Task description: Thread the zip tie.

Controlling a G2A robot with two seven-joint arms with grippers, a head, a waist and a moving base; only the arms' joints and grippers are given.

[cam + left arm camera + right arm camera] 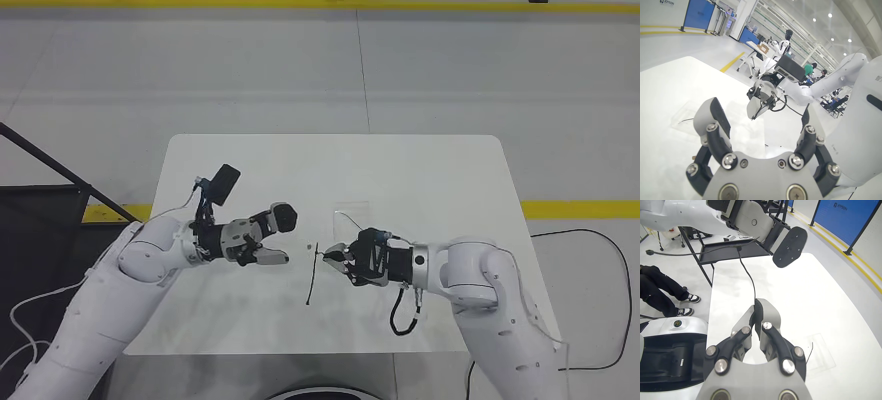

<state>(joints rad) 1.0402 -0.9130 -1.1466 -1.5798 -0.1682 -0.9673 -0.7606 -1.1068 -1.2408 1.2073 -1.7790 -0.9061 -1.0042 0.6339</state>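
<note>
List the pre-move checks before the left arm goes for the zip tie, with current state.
1. Right gripper shut on the zip tie: ok.
2. Left gripper open and empty: ok.
3. Zip tie sits between the two grippers, and the left gripper is apart from it: ok.
4. Tail through the head: cannot tell. A joint shows partway along the strap.
5. Clear tray lies off to the side of the gap between the grippers: ok.
</note>
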